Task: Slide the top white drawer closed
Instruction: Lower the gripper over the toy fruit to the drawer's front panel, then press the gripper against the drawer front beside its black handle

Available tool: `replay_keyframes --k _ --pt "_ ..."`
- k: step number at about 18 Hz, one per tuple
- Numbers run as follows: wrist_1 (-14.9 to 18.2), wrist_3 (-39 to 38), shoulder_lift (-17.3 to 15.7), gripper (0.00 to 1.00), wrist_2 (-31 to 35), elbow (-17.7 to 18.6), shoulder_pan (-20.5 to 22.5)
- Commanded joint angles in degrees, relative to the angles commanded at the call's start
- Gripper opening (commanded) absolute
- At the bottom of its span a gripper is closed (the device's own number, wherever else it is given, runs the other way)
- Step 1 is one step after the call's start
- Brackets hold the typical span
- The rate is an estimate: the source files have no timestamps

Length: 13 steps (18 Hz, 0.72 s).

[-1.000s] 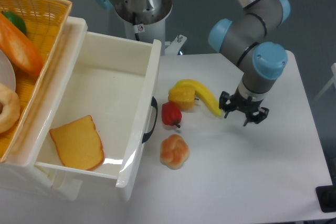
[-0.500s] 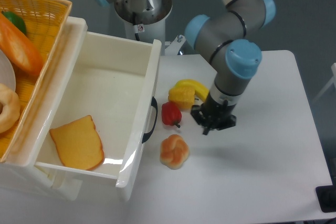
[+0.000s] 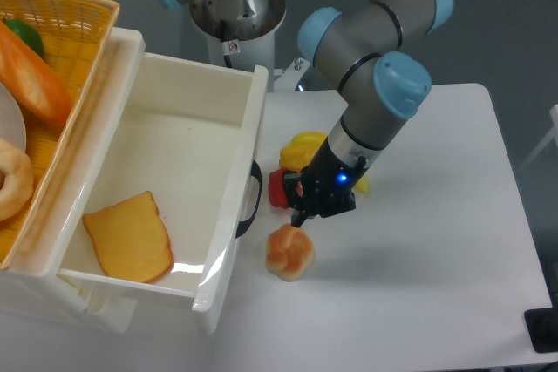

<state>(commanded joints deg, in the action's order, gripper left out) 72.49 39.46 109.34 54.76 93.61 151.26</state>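
Nearest, pulled far out over the counter (image 3: pixel 436 302) and not yet closed: the top white drawer (image 3: pixel 187 141), with a bread slice (image 3: pixel 129 237) inside and its black handle (image 3: pixel 251 200) facing right. Just beyond the front, a bun (image 3: pixel 289 251), a red pepper (image 3: pixel 281 189) and yellow fruit (image 3: pixel 305 150) crowded around the claw (image 3: pixel 307 213), raised beside the handle; cannot tell whether open or holding anything, fingers hidden under the wrist. Likely risk: catching the pepper or bun against the drawer front while pushing, or missing the handle and sliding off the glossy front.

Top white drawer (image 3: pixel 174 119) pulled out, toast slice (image 3: pixel 129 237) inside; basket (image 3: pixel 74 10) left above; end effector (image 3: pixel 307 206) right of handle (image 3: pixel 251 199), bun (image 3: pixel 289 251) below.
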Motion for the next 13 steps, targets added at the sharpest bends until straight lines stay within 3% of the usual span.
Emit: replay_keyframes --k 6,13 --pt "7.7 -0.7 -0.5 0.03 -2.3 -4.1 -0.5" --pt "10.4 -1.0 -1.2 0.03 -2.3 -4.1 -1.5"
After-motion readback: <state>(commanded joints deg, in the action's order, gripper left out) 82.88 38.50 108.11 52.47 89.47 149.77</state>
